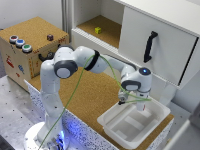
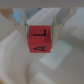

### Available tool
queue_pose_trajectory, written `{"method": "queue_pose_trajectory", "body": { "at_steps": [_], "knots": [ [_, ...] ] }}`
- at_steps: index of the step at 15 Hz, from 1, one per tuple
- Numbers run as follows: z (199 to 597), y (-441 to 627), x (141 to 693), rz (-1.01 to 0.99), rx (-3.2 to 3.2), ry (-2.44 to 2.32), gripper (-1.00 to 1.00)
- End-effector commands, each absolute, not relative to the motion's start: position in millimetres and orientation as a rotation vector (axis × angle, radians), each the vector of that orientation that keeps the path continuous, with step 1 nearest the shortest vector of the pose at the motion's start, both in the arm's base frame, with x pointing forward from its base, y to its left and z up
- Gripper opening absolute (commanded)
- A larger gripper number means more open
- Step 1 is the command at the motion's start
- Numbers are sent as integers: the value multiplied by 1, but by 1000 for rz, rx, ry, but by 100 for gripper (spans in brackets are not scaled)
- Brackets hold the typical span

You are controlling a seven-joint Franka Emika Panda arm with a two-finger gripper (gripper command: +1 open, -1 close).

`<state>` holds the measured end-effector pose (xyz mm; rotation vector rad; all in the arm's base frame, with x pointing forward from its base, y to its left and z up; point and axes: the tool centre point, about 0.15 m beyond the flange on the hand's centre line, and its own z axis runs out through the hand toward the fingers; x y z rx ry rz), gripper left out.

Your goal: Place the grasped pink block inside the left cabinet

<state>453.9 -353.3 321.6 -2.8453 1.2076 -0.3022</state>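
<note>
The pink block (image 2: pixel 40 39), a small rigid lettered cube, sits pinched between the gripper (image 2: pixel 40 30) fingers on opposite flat faces; it looks light and unlikely to slip. The arm reaches out low over the white tray (image 1: pixel 150 120), well apart from the left cabinet (image 1: pixel 107 27).

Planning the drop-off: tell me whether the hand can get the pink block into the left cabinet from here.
Probably yes. The hand holds the pink block above the white tray, and the left cabinet is open-fronted; only the yellow-green cube sits inside.
</note>
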Motion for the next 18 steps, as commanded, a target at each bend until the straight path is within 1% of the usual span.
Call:
{"method": "queue_pose_trajectory", "body": {
  "at_steps": [1,4,7,8,15,18],
  "knots": [
    [353,-270,473,-270,-3058,735,-100],
    [367,-210,490,-281,-3149,252,-100],
    [373,-153,499,-288,-3144,-94,-100],
    [380,-125,502,-337,-3131,-222,-100],
    [425,15,533,-425,-2926,-709,-100],
    [442,62,549,-461,-2880,-804,-100]
  ]
}}
